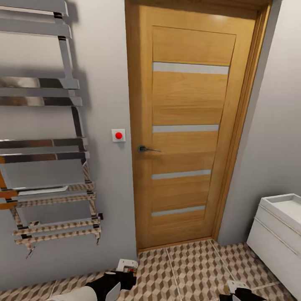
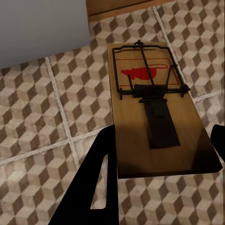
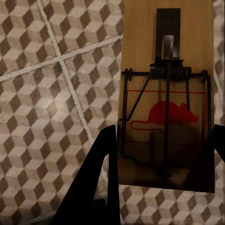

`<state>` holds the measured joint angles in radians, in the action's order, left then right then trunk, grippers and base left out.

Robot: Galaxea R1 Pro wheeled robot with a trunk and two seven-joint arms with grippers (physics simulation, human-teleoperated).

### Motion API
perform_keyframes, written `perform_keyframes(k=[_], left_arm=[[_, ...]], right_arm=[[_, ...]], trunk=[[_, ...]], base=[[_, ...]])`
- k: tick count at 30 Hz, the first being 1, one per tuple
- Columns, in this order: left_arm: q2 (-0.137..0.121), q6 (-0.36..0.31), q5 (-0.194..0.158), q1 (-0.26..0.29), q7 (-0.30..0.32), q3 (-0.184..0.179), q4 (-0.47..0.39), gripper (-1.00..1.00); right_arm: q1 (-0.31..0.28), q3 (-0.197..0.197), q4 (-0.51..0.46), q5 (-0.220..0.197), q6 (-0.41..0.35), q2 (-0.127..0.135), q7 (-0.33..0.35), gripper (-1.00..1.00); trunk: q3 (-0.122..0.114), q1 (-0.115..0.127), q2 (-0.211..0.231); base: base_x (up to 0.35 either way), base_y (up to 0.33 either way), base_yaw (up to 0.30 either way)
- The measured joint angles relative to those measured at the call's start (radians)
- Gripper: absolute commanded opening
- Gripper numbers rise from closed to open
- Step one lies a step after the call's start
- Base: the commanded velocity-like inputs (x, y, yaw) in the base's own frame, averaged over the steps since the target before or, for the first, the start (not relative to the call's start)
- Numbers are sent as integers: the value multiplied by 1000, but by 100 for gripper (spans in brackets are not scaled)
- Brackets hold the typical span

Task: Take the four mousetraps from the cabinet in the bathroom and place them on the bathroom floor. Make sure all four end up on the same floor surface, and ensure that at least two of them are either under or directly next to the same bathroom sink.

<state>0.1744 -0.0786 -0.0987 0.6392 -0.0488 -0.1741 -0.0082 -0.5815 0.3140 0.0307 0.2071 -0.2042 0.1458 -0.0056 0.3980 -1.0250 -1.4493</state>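
In the left wrist view a mousetrap [image 2: 154, 112], a tan board with a black spring bar and a red mouse print, sits between the two black fingers [image 2: 103, 178] of my left gripper [image 2: 164, 140], which is shut on it above the bathroom floor [image 2: 42, 126]. The right wrist view shows a second mousetrap [image 3: 164, 93] clamped the same way by my right gripper [image 3: 164, 145] over the cube-patterned tiles [image 3: 47, 117]. Seen from the head, both grippers [image 1: 121, 276] [image 1: 238, 292] hang low at the picture's bottom edge. The white bathroom sink [image 1: 276, 238] stands at the right. The cabinet is out of view.
A closed wooden door [image 1: 188, 125] with a lever handle [image 1: 146, 149] faces me. A chrome towel radiator [image 1: 46, 146] hangs on the grey wall to its left, beside a red wall button [image 1: 118, 135]. Tiled floor [image 1: 188, 267] stretches between the door and the vanity.
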Motion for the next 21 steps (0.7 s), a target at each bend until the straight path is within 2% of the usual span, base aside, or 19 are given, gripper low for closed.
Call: perform_keyframes(k=[21], left_arm=[[0,0,0,0,0,0,0,-100]], right_arm=[[0,0,0,0,0,0,-1,-100]], trunk=[[0,0,0]], base=[[0,0,-300]])
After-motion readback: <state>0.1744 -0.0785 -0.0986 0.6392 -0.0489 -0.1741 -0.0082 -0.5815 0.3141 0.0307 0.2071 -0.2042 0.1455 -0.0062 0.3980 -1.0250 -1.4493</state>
